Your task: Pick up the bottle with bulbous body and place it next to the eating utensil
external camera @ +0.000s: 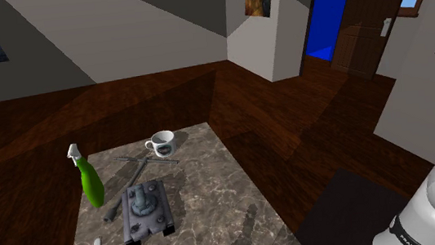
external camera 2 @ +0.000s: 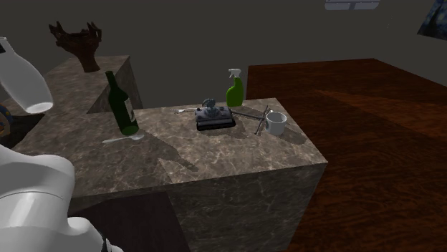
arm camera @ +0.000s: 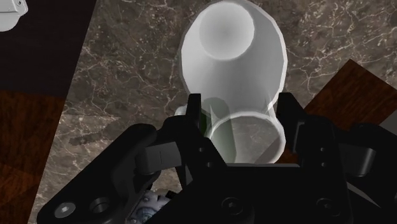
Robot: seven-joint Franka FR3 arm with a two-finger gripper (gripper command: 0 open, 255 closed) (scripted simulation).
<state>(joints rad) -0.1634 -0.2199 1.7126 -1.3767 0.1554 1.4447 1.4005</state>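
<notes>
My pincer (arm camera: 240, 124) is closed partway, its 2 fingers (arm camera: 287, 118) clasping the neck of the white bottle (arm camera: 232, 57) from either side; its bulbous body points away from me, held clear above the marble table (arm camera: 127, 63); the second exterior view has the white bottle (external camera 2: 25, 79) in the air at the left edge, up and left of 1 dark green wine bottle (external camera 2: 122, 107); a pale spoon (external camera 2: 122, 138) lies at that wine bottle's foot.
</notes>
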